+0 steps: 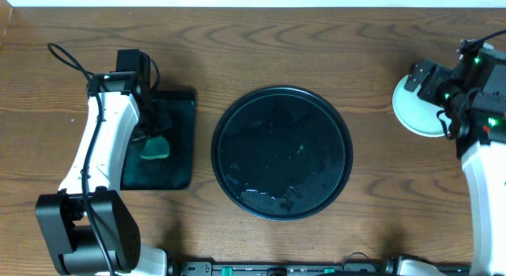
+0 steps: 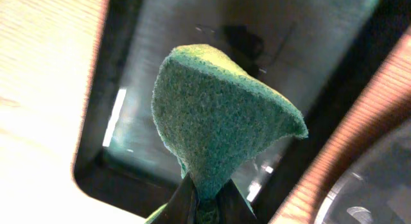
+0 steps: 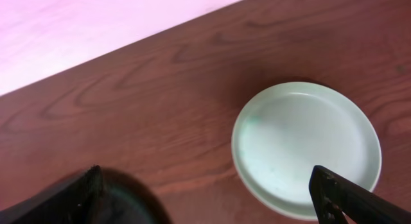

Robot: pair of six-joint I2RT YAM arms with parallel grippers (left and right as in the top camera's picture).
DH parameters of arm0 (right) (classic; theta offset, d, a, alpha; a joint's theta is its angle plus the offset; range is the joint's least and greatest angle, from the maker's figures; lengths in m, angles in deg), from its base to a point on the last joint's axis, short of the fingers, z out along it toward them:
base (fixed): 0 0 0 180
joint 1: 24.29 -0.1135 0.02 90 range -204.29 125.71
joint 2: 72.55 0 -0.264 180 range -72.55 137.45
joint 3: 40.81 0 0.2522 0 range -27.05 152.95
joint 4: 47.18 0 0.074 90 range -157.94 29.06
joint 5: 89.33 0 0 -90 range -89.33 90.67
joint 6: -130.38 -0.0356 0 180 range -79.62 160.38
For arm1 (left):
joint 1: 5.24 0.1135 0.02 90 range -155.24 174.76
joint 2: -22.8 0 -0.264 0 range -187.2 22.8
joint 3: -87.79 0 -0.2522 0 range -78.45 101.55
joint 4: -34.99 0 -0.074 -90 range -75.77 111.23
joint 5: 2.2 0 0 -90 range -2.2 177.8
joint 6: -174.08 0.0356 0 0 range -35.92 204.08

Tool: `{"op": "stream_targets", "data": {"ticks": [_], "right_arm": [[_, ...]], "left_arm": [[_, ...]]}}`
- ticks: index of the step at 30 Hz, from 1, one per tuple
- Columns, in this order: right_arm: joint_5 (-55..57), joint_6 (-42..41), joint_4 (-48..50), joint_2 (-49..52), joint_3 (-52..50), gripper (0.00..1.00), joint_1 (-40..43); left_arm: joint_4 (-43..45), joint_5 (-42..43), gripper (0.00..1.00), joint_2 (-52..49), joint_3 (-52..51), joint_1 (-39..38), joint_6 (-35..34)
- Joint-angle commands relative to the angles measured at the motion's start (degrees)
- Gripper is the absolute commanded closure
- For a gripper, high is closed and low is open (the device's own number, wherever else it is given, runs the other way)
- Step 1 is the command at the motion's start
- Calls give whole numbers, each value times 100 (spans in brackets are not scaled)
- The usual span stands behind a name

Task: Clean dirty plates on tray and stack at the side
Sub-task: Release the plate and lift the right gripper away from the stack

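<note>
Green sponge (image 2: 218, 118) near round tray (image 1: 281, 91)

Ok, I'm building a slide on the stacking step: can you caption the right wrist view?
Right gripper open over a mint green plate resting on the wooden table.

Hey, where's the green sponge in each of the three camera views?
Overhead: the green sponge is left of centre, over the rectangular black tray.
Left wrist: the green sponge fills the middle of the frame.
Right wrist: not in it.
Shared landmark: the rectangular black tray, behind the sponge in the left wrist view too.
</note>
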Motion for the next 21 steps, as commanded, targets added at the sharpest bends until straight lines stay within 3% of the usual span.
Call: {"op": "stream_targets", "data": {"ticks": [1, 9, 13, 15, 17, 21], "right_arm": [[0, 374, -289, -514, 72, 1, -295], [9, 621, -826, -1377, 72, 1, -940], [24, 647, -894, -1587, 72, 1, -1132], [20, 649, -931, -1644, 72, 1, -1200], [20, 732, -977, -1663, 72, 1, -1292], [20, 1005, -1078, -1687, 72, 1, -1451]], "left_arm": [[63, -461, 93, -374, 68, 197, 127], [411, -131, 92, -1123, 68, 245, 337], [466, -129, 83, -1141, 68, 245, 341], [455, -118, 70, -1141, 68, 245, 341], [455, 22, 49, -1139, 68, 245, 339], [442, 190, 39, -1091, 70, 245, 339]]}}
